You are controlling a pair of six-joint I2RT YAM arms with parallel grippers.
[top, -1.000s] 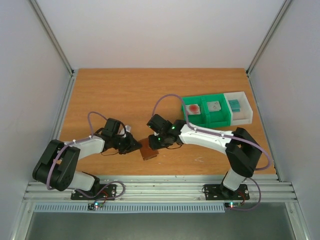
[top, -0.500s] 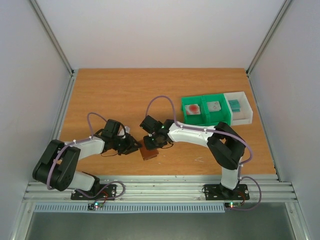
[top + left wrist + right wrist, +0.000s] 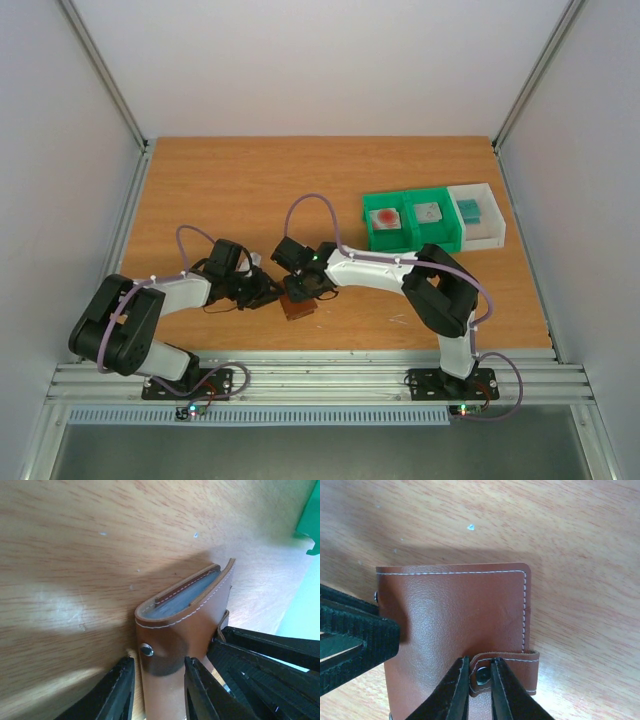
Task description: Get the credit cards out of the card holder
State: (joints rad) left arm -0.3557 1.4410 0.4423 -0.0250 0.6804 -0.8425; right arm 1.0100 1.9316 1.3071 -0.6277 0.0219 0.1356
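Note:
The card holder (image 3: 297,306), a folded brown leather wallet, lies flat near the table's front middle. In the right wrist view its closing tab (image 3: 512,672) wraps over the face of the card holder (image 3: 455,610). My right gripper (image 3: 480,677) is shut on the tab's snap end. My left gripper (image 3: 159,690) is open, straddling the stud edge of the card holder (image 3: 185,615); the left finger stands slightly off it. Three credit cards lie in bins: pink with a red blot (image 3: 386,218), grey (image 3: 428,212), teal (image 3: 467,207). No card shows inside the holder.
Two green bins (image 3: 412,238) and a white bin (image 3: 487,228) stand in a row at the right, behind the right arm. A green bin's corner (image 3: 310,520) shows in the left wrist view. Both grippers (image 3: 285,292) crowd together at the wallet.
The right arm swung left onto the wallet and its jaws narrowed onto the tab. The left jaws went from shut to open. The wallet stayed in place.

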